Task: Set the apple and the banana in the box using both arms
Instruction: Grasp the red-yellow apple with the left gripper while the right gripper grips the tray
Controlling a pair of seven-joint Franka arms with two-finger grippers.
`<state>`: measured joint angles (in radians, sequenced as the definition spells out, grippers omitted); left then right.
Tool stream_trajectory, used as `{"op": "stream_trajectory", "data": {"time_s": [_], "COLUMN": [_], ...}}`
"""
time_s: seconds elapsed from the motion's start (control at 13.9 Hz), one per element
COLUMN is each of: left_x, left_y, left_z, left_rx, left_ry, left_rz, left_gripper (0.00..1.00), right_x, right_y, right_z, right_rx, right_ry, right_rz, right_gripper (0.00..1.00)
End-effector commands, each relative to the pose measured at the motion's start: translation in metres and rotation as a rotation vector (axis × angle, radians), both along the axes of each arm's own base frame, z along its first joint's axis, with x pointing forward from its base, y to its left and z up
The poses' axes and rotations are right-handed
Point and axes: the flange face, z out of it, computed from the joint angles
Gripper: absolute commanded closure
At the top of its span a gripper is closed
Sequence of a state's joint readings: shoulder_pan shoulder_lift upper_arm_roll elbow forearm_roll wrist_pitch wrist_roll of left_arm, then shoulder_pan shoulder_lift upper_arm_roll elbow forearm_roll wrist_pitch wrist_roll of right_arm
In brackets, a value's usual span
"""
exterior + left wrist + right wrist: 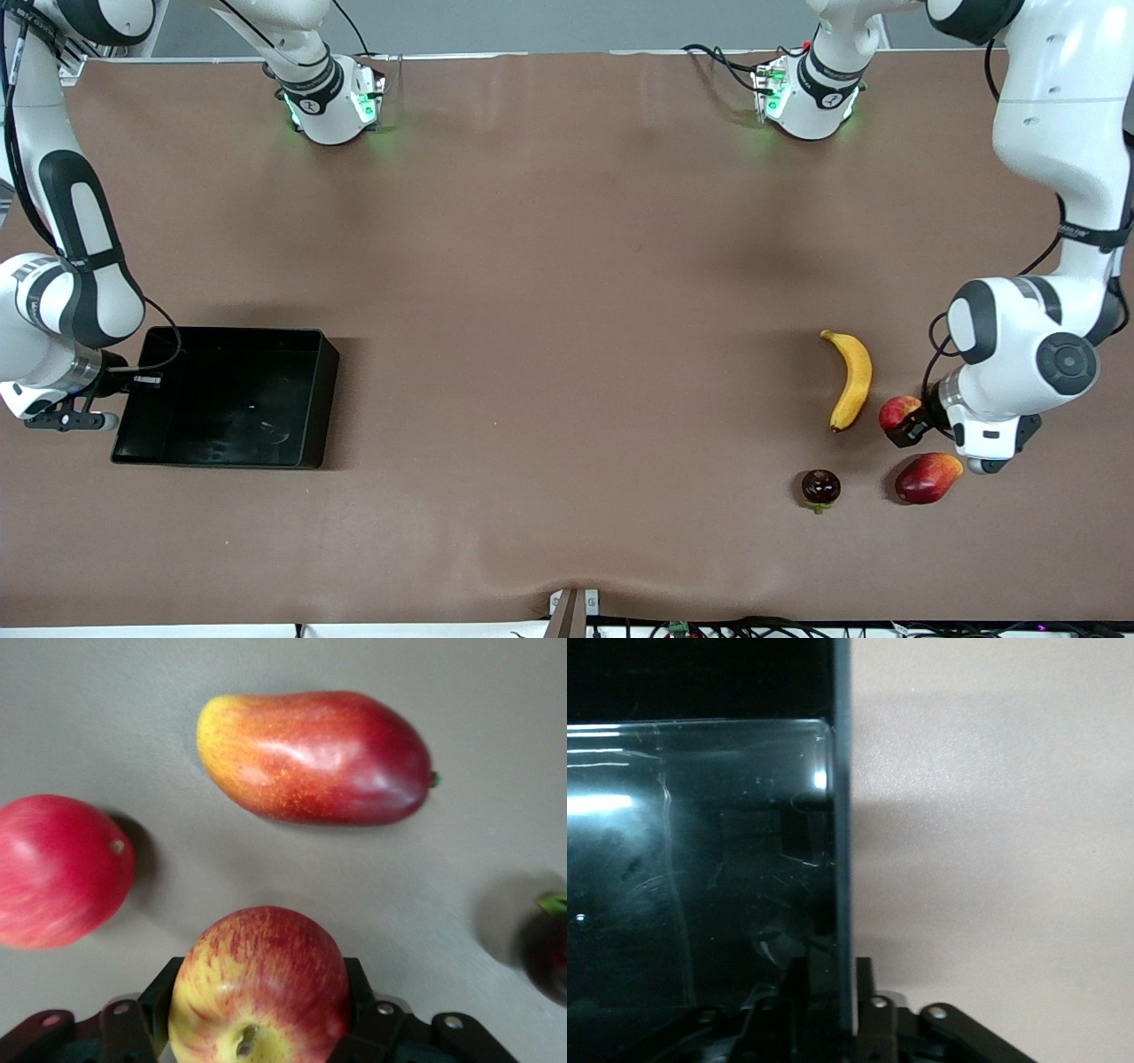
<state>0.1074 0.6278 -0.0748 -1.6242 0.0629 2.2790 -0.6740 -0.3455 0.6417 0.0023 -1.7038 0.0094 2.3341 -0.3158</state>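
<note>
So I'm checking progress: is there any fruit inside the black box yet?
No fruit: the box shows only its bare glossy floor. The right gripper is closing on its wall, hiding a sliver there. The left gripper holds the apple, beside the banana.

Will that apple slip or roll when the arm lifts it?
The apple looks round and glossy, so it would probably roll if let go. The left tool has fingers on both its sides, so it likely stays put. It seems firm, not squashy.
</note>
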Motion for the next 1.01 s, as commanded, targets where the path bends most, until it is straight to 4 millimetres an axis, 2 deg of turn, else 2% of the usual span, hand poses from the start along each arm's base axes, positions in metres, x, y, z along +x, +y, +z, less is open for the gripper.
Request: {"op": "stream_trajectory", "data": {"time_s": [0.0, 0.07, 0.36, 0.5, 0.72, 0.93], "left_x": [-0.009, -0.011, -0.019, -0.022, -0.027, -0.036], "left_y": [-0.004, -0.006, -0.030, -0.041, -0.059, -0.069], "left_z": [0.030, 0.033, 0.067, 0.079, 0.091, 0.102], "left_rx": [0.013, 0.011, -0.004, -0.012, -0.017, -0.009], "left_ry": [0.025, 0.042, 0.078, 0.085, 0.104, 0.141], "left_rz": [-0.002, 0.000, -0.024, -0.034, -0.014, -0.014], "left_gripper": [1.00, 1.00, 1.00, 1.00, 1.00, 1.00], "right_x": [0.003, 0.004, 0.007, 0.012, 0.017, 0.022], "right_y": [0.000, 0.001, 0.018, 0.040, 0.085, 0.150], "right_z": [0.009, 0.016, 0.059, 0.087, 0.117, 0.137], "right_rx": [0.003, 0.005, 0.016, 0.023, 0.054, 0.096], "right_ry": [-0.005, -0.006, -0.006, -0.015, -0.011, -0.004], "right_rz": [0.012, 0.011, 0.026, 0.058, 0.081, 0.088], "right_gripper": [0.95, 1.00, 1.00, 1.00, 1.00, 1.00]}}
